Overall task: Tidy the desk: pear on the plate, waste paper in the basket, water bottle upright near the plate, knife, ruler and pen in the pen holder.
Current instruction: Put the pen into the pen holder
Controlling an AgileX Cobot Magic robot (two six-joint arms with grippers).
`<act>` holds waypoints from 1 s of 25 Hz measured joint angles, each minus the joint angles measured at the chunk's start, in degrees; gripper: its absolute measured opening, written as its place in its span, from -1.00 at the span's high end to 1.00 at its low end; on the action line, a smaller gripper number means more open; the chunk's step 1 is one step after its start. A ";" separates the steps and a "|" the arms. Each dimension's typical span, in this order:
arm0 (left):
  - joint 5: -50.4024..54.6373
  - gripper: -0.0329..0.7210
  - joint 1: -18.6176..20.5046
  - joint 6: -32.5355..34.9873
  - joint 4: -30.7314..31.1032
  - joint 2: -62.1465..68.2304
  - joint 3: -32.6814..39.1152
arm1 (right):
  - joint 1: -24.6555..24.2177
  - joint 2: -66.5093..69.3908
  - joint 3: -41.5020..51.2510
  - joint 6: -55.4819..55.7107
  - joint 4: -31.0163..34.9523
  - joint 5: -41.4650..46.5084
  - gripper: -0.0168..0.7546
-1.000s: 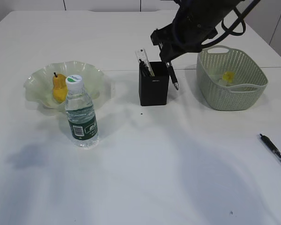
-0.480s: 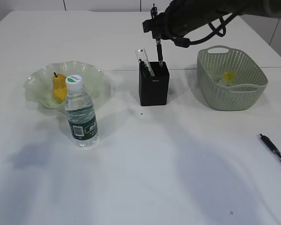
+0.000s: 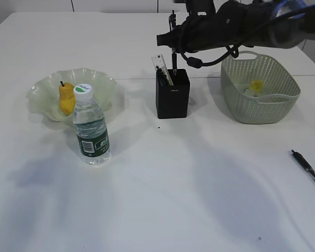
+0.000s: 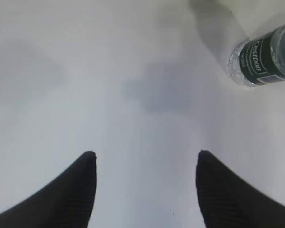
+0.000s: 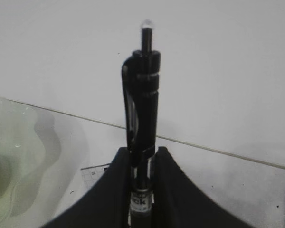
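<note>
My right gripper [image 3: 172, 38] is shut on a black pen [image 3: 174, 60], holding it upright with its lower end just above the black pen holder's opening. The right wrist view shows the pen [image 5: 143, 95] clamped between the fingers of that gripper [image 5: 142, 152]. The clear ruler [image 3: 161, 67] stands in the holder. The pear [image 3: 66, 97] lies on the green plate [image 3: 42, 84]. The water bottle [image 3: 91, 128] stands upright in front of the plate. Yellow waste paper [image 3: 256, 85] lies in the basket [image 3: 262, 107]. My left gripper [image 4: 145, 154] hangs open over bare desk, left of the bottle [image 4: 263, 59]. The knife is hidden.
A second black pen [image 3: 307, 171] lies on the desk [image 3: 189, 184] near the right edge. The right arm stretches from the upper right across the basket's far side. A seam between tabletops runs behind the holder.
The right gripper swung the pen from a slant beside the holder's right side to upright above it. The left gripper stayed put.
</note>
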 joint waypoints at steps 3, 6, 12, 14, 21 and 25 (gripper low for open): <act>-0.13 -0.32 0.00 0.00 0.00 0.00 0.00 | 0.00 1.36 0.00 0.00 0.00 -0.86 0.71; -0.35 -0.32 0.00 0.00 0.00 0.00 0.00 | 0.00 2.53 0.00 0.00 0.10 -1.53 0.71; -1.08 -0.32 0.00 0.00 0.00 0.00 0.00 | 0.00 3.95 0.00 0.00 0.10 -0.90 0.71; -1.20 -0.32 0.00 0.00 0.00 0.00 0.00 | 0.00 4.06 0.00 0.00 0.10 0.41 0.70; -1.39 -0.32 0.00 0.00 0.00 0.00 0.00 | 0.00 4.15 0.00 0.00 0.10 3.53 0.51; -1.39 -0.32 0.00 0.00 0.00 0.00 0.00 | 0.00 4.15 0.00 0.00 0.10 3.78 0.35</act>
